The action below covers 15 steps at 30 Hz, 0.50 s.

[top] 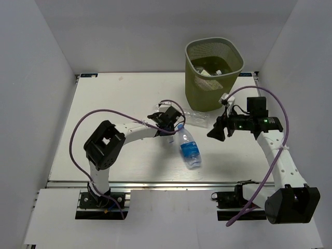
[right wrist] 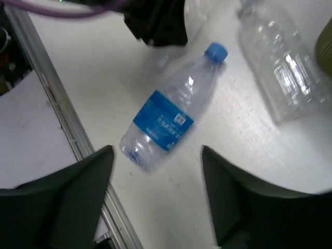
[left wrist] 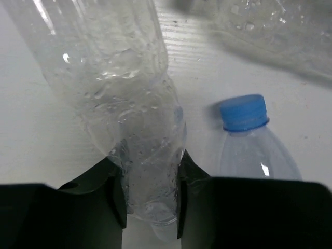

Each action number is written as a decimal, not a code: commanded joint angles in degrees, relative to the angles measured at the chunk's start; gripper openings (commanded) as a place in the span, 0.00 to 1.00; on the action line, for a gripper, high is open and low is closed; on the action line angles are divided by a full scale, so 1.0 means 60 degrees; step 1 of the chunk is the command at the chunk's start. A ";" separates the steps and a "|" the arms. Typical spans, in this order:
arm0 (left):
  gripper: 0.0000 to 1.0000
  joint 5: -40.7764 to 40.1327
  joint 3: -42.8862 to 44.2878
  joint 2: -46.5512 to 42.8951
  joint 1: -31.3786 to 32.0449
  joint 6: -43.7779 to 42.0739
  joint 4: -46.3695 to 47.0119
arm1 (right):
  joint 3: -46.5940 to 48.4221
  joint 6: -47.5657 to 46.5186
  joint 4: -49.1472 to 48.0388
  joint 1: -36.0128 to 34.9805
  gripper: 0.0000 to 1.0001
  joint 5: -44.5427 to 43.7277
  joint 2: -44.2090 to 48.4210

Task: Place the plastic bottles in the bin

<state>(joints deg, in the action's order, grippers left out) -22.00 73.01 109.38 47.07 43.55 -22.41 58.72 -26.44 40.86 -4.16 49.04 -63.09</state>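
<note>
The white counter (top: 119, 104) carries everything in front of me. The olive-green mesh bin (top: 207, 98) stands upright at its far side, right of the middle. I can see some clear plastic lying in the bottom of it, but I cannot count the pieces.

My left pincer (left wrist: 150, 199) reaches out over the middle of the counter. It is clamped tight on a crumpled clear bottle (left wrist: 119, 88), with one finger pressing each side of its narrow end. The rest of that bottle stretches away from me, above the counter.

My right pincer (top: 214, 130) hangs in front of the bin and points left. Its fingers are spread wide and nothing is between them.

The blue-labelled bottle (top: 190, 149) lies on its side on the counter between my two pincers. Its blue cap (left wrist: 243, 111) is just beside my left fingers, and its base points toward the near edge. From my right wrist it shows lying below and ahead of the open fingers, apart from them.

A plain bottle (right wrist: 282, 67) also lies on its side, near the foot of the bin and apart from the blue-labelled one.
</note>
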 commanded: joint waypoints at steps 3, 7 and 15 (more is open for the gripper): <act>0.19 -0.0275 -0.0244 -0.3323 0.0270 -0.1030 0.0159 | -0.0631 -0.0442 0.0864 -0.0638 0.62 -0.0877 -0.0280; 0.19 -0.0041 0.0905 -0.4372 0.0270 -0.2655 0.1769 | -0.0939 -0.0077 0.0443 -0.1399 0.84 -0.1462 -0.1011; 0.27 0.1118 0.6134 -0.0941 0.0051 -0.4707 0.3252 | -0.0221 0.2574 -0.0349 -0.2894 0.90 -0.3176 -0.2990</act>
<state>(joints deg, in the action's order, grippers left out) -18.76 102.96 94.08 48.01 21.61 -6.11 54.43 -17.61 41.58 -20.03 35.11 -78.22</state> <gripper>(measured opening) 0.507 0.902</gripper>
